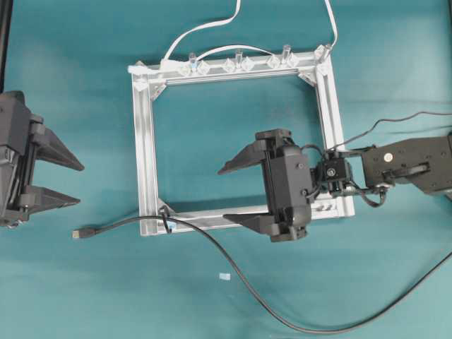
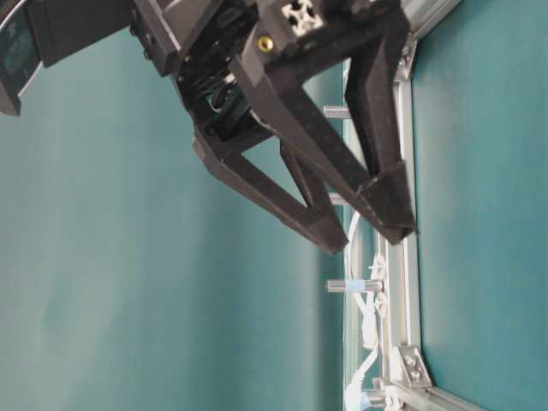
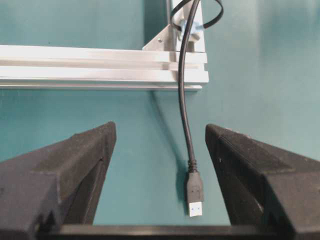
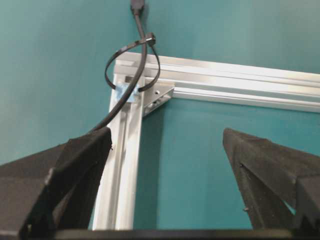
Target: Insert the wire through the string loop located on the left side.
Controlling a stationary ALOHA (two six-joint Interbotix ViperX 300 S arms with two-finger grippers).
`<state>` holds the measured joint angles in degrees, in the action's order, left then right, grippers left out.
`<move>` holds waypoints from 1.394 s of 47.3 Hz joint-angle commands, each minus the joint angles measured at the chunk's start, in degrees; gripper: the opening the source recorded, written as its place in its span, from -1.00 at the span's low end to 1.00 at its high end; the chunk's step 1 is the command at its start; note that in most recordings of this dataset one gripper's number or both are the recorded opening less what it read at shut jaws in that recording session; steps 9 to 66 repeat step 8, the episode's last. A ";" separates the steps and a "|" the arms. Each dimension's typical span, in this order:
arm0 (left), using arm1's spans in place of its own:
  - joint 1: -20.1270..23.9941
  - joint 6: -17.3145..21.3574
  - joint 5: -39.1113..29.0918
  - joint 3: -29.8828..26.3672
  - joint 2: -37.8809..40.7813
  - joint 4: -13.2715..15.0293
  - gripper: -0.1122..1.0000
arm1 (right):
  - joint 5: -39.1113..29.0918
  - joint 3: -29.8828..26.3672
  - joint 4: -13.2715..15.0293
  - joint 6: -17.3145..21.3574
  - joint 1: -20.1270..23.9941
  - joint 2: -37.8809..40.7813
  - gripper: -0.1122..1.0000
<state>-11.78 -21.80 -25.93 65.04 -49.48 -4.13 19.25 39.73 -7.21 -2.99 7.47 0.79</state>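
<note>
Green desk (image 1: 85, 85), wire (image 3: 184, 100) already through string loop (image 4: 132, 65); both tools wide open, empty; next maybe grab plug (image 3: 195, 192), pull.

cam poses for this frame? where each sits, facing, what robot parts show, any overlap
Overhead exterior: above, looking straight down at the aluminium frame, wire, left end effector and right end effector.
Table-level exterior: low at table height, picture turned sideways; a black end effector fills the top, frame behind.
Left wrist-mounted: on the left arm, looking between open fingers at the wire's plug.
Right wrist-mounted: on the right arm, open fingers below, string loop ahead.
Shared: both wrist views show the wire passing through the loop at the frame corner.
</note>
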 commanded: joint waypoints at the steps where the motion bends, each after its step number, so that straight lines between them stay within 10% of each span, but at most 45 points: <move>1: 0.44 0.44 0.44 -0.44 0.18 -0.26 0.54 | 0.35 -1.14 0.09 -0.09 -0.44 -1.67 0.90; 66: 0.44 0.44 0.44 -0.35 0.18 -0.18 0.54 | 0.26 -0.97 0.09 -0.09 -0.88 -1.67 0.90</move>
